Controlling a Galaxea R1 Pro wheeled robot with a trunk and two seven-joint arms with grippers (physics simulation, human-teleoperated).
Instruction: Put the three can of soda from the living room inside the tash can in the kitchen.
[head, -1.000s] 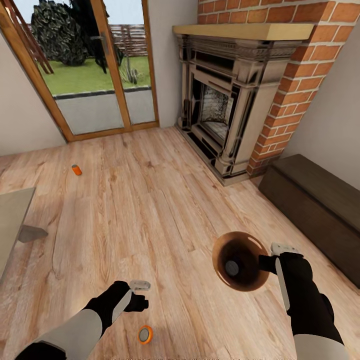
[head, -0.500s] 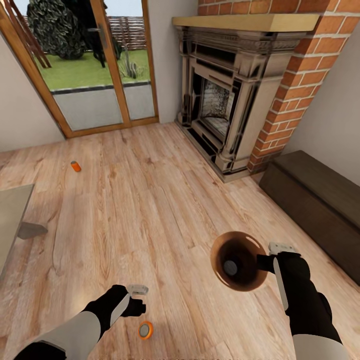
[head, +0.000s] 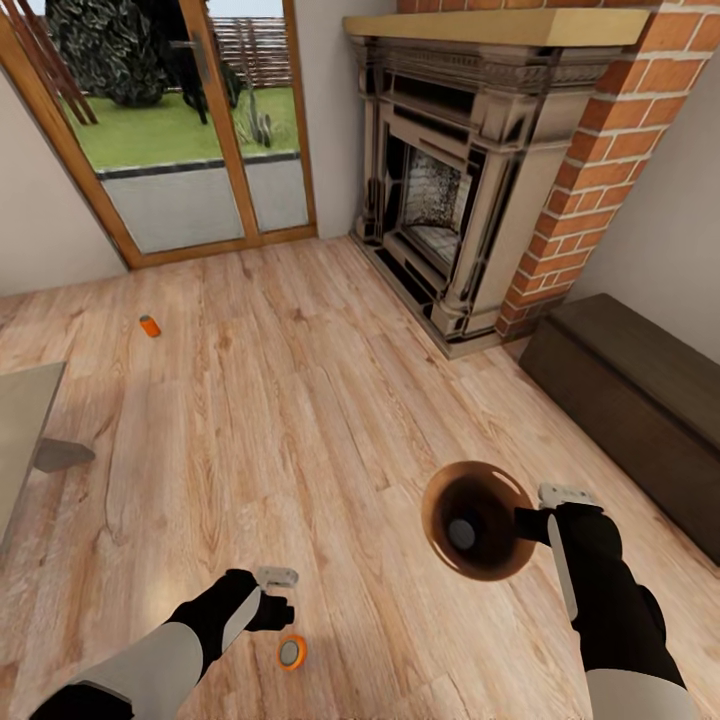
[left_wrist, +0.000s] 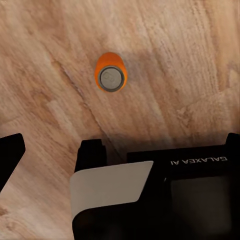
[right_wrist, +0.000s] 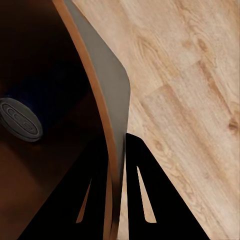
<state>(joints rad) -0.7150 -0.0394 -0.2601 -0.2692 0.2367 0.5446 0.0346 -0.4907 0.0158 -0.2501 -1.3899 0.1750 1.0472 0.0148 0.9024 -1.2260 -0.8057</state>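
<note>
**Orange can upright on the floor under the left hand**

Orange and grey-capped, the nearest can of soda stands upright on the wooden floor, long axis vertical, its round metal end facing up; the left wrist view shows that end head-on. The left hand hovers just beside and above it, forearm reaching forward and low; its fingers look parted, holding nothing. A second can stands upright well away, near the glass doors, long axis vertical. The right arm is raised with the wrist bent inward, and the right hand is clamped on the rim of the copper-brown trash can, one finger inside the wall and one outside. The bin is tilted, mouth facing the head camera, with a third can lying in its dark inside. A brick fireplace stands ahead.
</note>
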